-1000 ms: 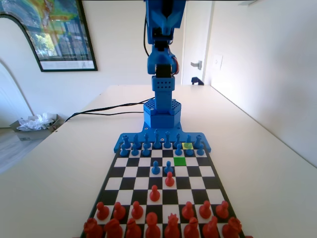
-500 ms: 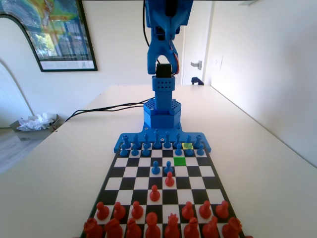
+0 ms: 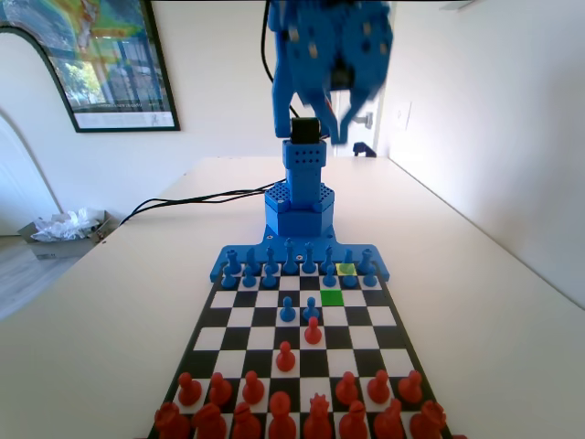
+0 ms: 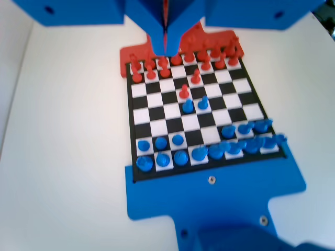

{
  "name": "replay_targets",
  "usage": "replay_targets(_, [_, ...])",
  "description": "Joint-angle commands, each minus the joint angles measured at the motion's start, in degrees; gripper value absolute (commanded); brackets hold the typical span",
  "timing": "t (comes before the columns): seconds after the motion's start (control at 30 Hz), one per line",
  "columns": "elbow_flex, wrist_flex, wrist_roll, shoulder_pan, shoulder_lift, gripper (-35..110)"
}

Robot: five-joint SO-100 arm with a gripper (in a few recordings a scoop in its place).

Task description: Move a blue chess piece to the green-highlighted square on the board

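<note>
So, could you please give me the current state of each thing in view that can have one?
gripper: high above the board, jaws closed together, holding nothing.
green-highlighted square: empty.
yellow-green square: in the blue back row, a blue piece on it.
two advanced blue pawns: upright, mid-board, left of the green square.
two advanced red pawns: upright.
board: flat, nothing toppled.

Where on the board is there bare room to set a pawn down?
On the board, the green-highlighted square is bare, as are the outer files of the middle rows. The centre holds two blue pawns and two red pawns. Both end rows are crowded.
</note>
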Motion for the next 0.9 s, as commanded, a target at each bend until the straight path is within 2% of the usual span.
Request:
replay_targets(0.0, [1.23, -1.41, 2.37, -1.41, 1.85, 1])
replay_targets(0.33, [8.17, -7.21, 3.60, -8.00, -0.79, 1])
replay_targets(0.5, [6.68, -6.24, 2.37, -11.87, -4.83, 1])
replay_targets(0.87, [7.91, -10.20, -9.67, -13.89, -12.39, 1])
